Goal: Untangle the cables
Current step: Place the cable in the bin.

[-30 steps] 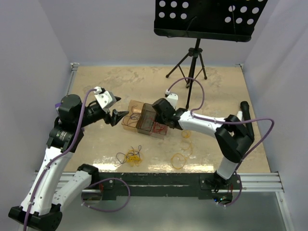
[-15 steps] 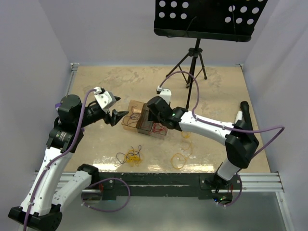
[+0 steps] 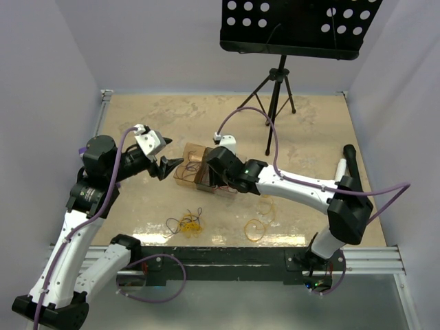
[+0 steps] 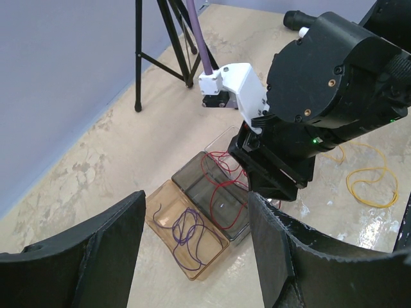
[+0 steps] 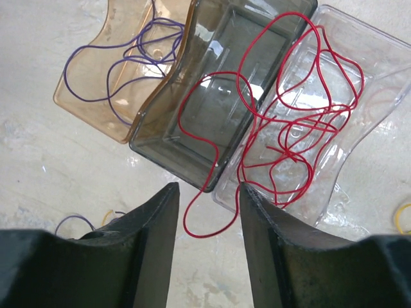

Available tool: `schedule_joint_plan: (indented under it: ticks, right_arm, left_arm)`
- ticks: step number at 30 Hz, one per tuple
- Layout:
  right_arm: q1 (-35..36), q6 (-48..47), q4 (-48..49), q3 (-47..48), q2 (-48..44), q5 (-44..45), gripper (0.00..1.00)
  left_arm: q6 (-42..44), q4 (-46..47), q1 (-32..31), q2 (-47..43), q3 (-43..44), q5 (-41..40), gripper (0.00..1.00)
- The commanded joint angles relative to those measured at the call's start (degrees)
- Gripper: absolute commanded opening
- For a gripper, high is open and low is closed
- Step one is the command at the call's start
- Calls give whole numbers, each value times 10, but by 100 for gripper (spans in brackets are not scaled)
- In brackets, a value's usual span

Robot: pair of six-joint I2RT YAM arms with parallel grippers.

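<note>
Over the trays at mid-table, the right gripper [image 5: 207,192] hangs fingers-down while the left gripper [image 4: 196,196] hovers just beside them.

Reaching in low from the right, the right arm [image 3: 295,185] stretches across the table [image 3: 137,117]; its fingers stand apart and clamp nothing, with a loop of the red cable [image 5: 282,154] lying below the gap. That cable sprawls over the clear tray [image 5: 372,96] and grey tray [image 5: 186,138]; a purple cable [image 5: 157,42] coils in the amber tray [image 5: 83,96]. A yellow, orange and dark tangle [image 3: 187,223] and a yellow loop [image 3: 256,229] lie loose near the front edge. The left fingers are spread wide, empty.
</note>
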Motion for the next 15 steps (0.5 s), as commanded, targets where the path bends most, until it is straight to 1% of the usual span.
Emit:
schedule_joint_plan:
  ticks: [1, 11, 15]
  right_arm:
    - [7, -14, 2, -22, -27, -15, 45]
    - [10, -12, 21, -37, -24, -33, 36]
    - [10, -11, 28, -37, -19, -34, 35]
  left_arm:
    - [4, 15, -1, -3, 10, 1, 70]
    - [6, 10, -1, -2, 13, -2, 70]
    - [6, 11, -1, -2, 13, -2, 70]
